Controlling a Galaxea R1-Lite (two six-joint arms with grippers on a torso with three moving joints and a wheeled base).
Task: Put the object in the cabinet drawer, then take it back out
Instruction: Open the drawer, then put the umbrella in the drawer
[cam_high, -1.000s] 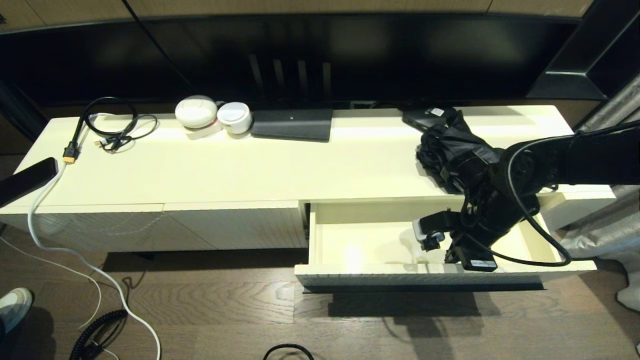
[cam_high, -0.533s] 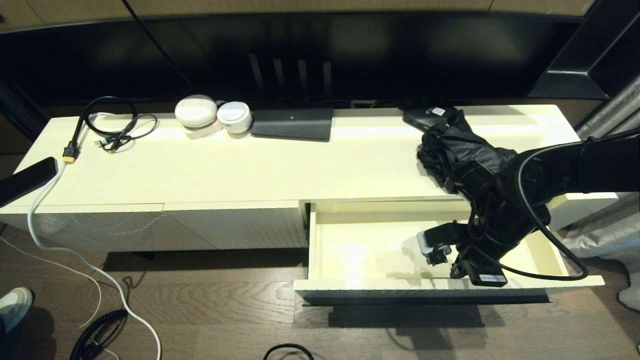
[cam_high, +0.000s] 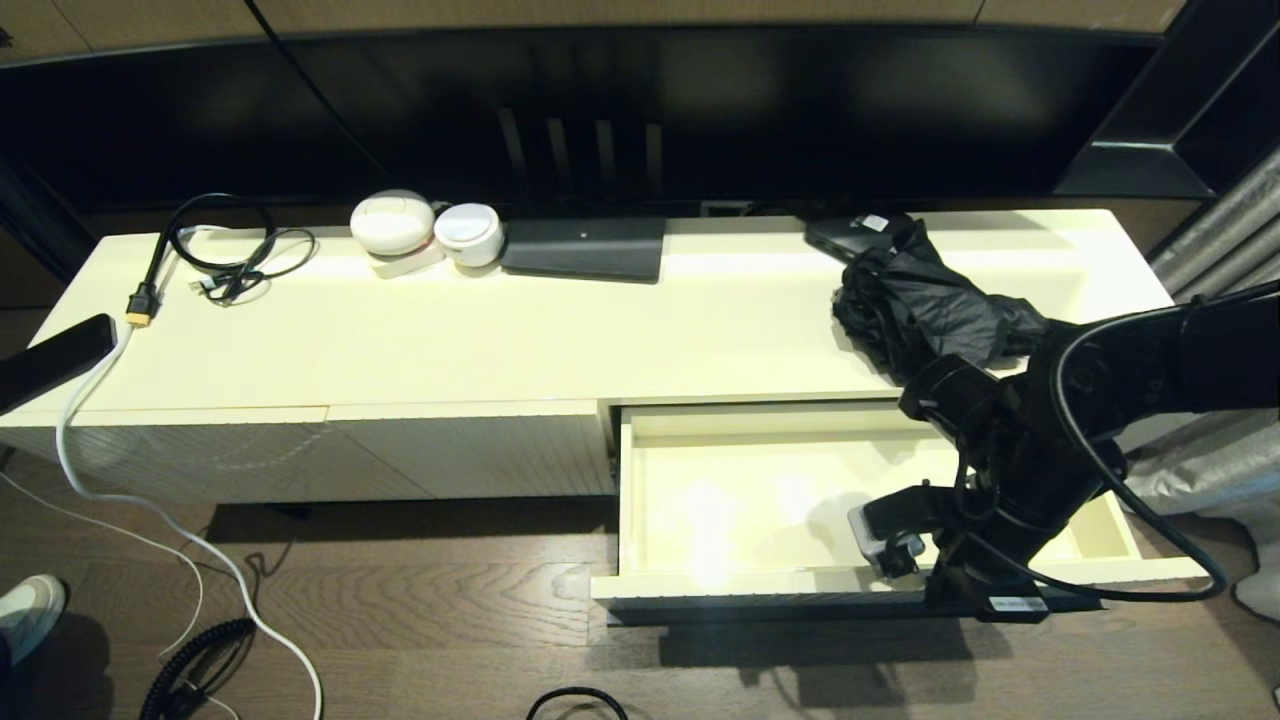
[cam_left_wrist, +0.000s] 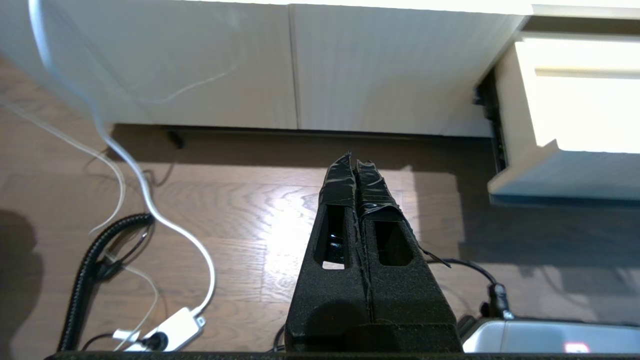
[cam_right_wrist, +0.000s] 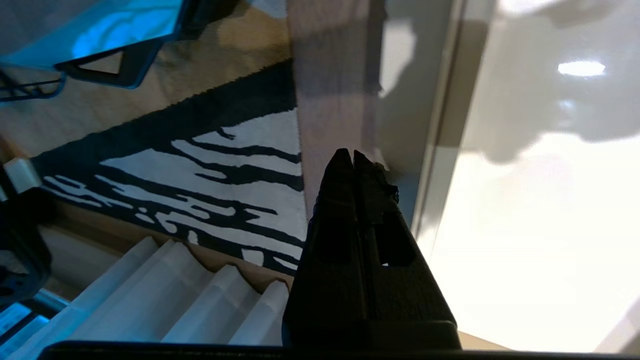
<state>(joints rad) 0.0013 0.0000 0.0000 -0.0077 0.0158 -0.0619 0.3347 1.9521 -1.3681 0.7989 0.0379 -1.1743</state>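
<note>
The black folding umbrella (cam_high: 920, 300) lies bunched on the cabinet top at the right, behind the drawer. The cream drawer (cam_high: 700, 582) stands pulled far out and nothing lies in it; its dark handle bar (cam_high: 760, 606) runs under the ribbed front. My right gripper (cam_high: 985, 598) points down at the right part of the drawer front. In the right wrist view the right gripper (cam_right_wrist: 352, 154) is shut, just outside the drawer's front wall (cam_right_wrist: 440, 150), with nothing visible between the fingers. My left gripper (cam_left_wrist: 354, 161) is shut and holds nothing, parked low at the far left over the floor.
A small black box with a white label (cam_high: 850, 232) sits behind the umbrella. A flat dark device (cam_high: 585, 248), two white round cases (cam_high: 392, 225) and coiled cables (cam_high: 225, 260) line the cabinet's back. A white cable (cam_high: 100, 480) hangs at the left. Grey curtain (cam_high: 1200, 470) stands to the right.
The drawer has slid further out toward me, and my right arm has moved back with its front edge. The umbrella and the left arm have stayed put.
</note>
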